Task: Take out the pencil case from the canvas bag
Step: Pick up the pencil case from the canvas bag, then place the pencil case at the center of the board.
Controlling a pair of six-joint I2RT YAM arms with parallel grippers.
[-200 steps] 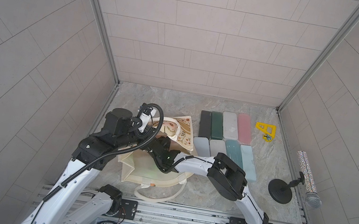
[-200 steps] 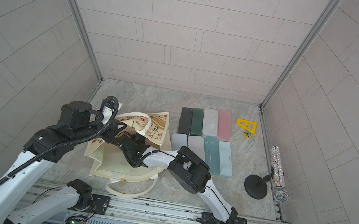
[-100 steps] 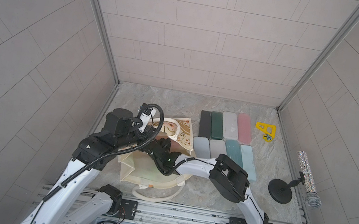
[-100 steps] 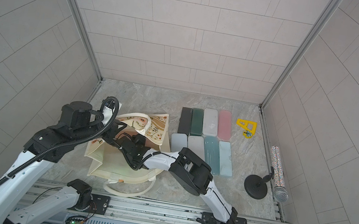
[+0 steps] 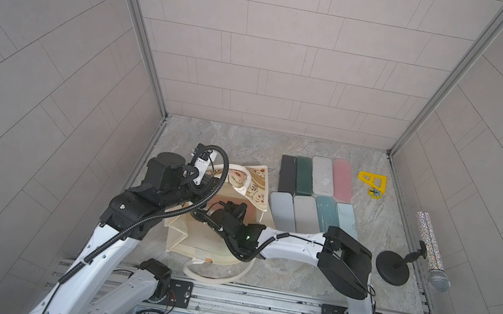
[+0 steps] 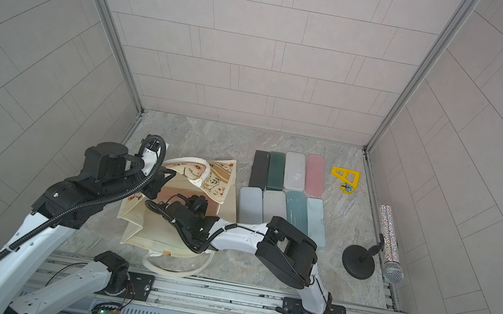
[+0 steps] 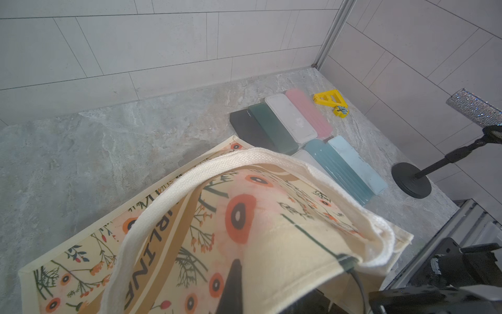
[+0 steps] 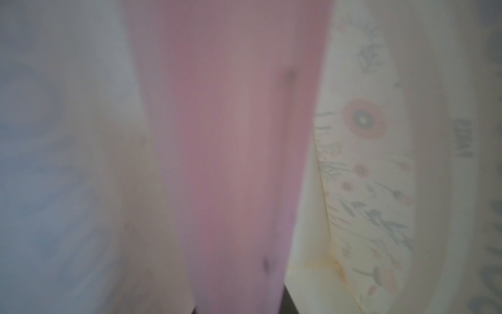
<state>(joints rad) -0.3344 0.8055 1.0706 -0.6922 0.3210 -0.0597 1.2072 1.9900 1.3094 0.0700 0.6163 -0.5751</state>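
The canvas bag (image 5: 193, 238) (image 6: 152, 234) lies on its side at the table's left, cream with orange flowers (image 7: 239, 217) and white rope handles. My left gripper (image 5: 205, 183) (image 6: 166, 177) is shut on the bag's upper rim and holds it lifted, so the mouth gapes. Cloth hides its jaws; one dark finger (image 7: 234, 285) shows through. My right gripper (image 5: 236, 207) (image 6: 198, 201) reaches into the mouth. It is shut on a pink pencil case (image 8: 231, 163), which fills the blurred right wrist view between the bag's inner walls.
Several pencil cases (image 5: 314, 190) (image 6: 287, 185) lie in two rows right of the bag. A yellow triangle piece (image 5: 373, 183) sits to the right of them. A glitter microphone (image 5: 430, 245) on a black round stand (image 5: 393, 268) is at the right wall. A loose rope handle (image 5: 215, 275) lies by the front rail.
My right gripper's jaws have closed on the pink case inside the bag, and the arm has shifted slightly. The left arm has kept holding the rim up.
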